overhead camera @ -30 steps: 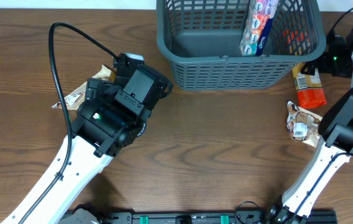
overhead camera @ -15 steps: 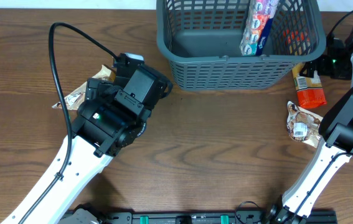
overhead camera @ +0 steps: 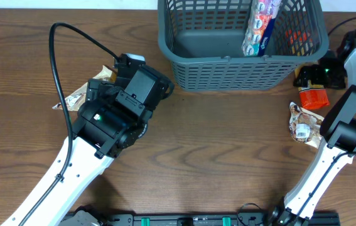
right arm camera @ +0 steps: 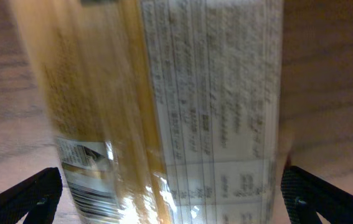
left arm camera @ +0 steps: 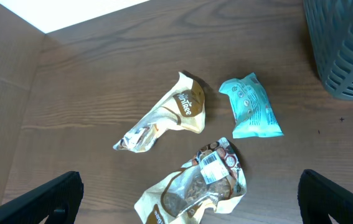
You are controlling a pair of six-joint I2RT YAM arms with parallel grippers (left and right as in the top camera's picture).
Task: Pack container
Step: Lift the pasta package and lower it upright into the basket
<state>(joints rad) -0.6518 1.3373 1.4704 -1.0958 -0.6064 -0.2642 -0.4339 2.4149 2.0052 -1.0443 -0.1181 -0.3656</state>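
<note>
The container [overhead camera: 228, 70], a dark blue-grey slotted basket, stands at the table's far edge and holds a colourful roll packet [overhead camera: 259, 25]. My right gripper [overhead camera: 312, 76] is open, close above an orange-yellow packet [overhead camera: 314, 98] lying right of the basket. This packet fills the right wrist view [right arm camera: 182, 106], between the spread fingers [right arm camera: 170, 202]. My left gripper [left arm camera: 192, 208] is open and empty above a cream barcode packet [left arm camera: 195, 190], a cream-brown packet [left arm camera: 164, 118] and a teal packet [left arm camera: 251, 109]. The basket's corner [left arm camera: 344, 50] shows at the upper right there.
A brown-and-white packet [overhead camera: 303, 122] lies near the right arm's wrist. In the overhead view the left arm's body hides most of the left-side packets, with one edge [overhead camera: 74, 99] showing. A black cable [overhead camera: 58, 56] loops over the left table.
My right gripper has moved left and toward me, from beside the basket's right end to just over the orange-yellow packet. The left arm has not moved.
</note>
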